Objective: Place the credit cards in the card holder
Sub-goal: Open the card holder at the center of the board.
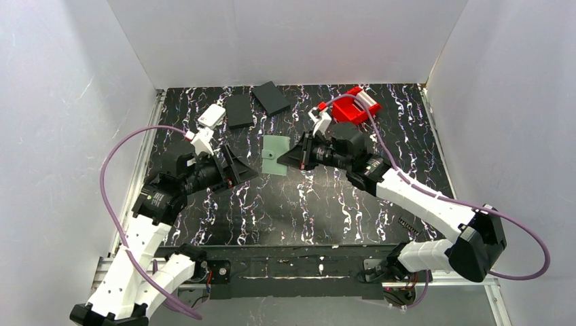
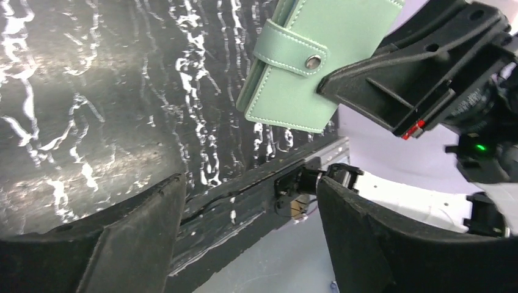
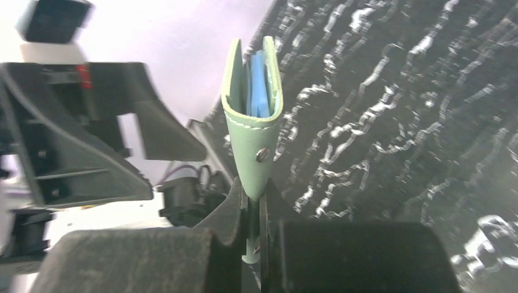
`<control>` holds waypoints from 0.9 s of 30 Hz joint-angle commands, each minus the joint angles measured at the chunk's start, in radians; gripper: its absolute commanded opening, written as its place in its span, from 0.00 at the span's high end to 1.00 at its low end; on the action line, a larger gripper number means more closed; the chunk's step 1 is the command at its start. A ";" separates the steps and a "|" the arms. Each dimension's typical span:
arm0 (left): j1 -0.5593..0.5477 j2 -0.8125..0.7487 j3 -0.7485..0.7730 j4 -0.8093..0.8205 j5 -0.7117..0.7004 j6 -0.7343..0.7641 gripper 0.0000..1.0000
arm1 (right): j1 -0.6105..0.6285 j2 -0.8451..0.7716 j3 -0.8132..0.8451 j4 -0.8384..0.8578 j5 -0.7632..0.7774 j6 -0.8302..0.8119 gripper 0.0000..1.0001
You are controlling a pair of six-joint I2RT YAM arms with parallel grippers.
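The card holder is a sage-green wallet, closed by its snap flap, held off the table at mid-table. My right gripper is shut on its right edge. In the right wrist view the card holder stands edge-on between the fingers of that gripper, with blue pockets showing inside. My left gripper is open and empty just left of it. In the left wrist view the card holder is ahead of the open left gripper, with the right gripper beside it. No loose credit cards are clearly visible.
Two black flat rectangles lie at the back. A red bin holding white pieces stands at the back right. A white box sits at the back left beside my left arm. White walls enclose the table.
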 commanded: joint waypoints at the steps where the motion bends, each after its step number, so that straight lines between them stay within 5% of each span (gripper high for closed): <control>1: -0.010 0.014 0.074 -0.172 -0.144 0.036 0.31 | 0.105 -0.014 0.104 -0.269 0.282 -0.165 0.99; 4: -0.054 0.047 0.112 -0.174 -0.221 0.036 0.42 | 0.176 0.006 0.144 -0.325 0.420 -0.183 0.99; 9: -0.163 0.124 0.197 -0.186 -0.352 0.047 0.42 | 0.253 0.054 0.222 -0.396 0.544 -0.210 0.99; 14: -0.265 0.197 0.251 -0.217 -0.503 0.039 0.43 | 0.277 0.070 0.242 -0.386 0.564 -0.210 0.99; 27: -0.321 0.305 0.268 -0.184 -0.565 0.016 0.38 | 0.309 0.100 0.261 -0.353 0.516 -0.210 0.99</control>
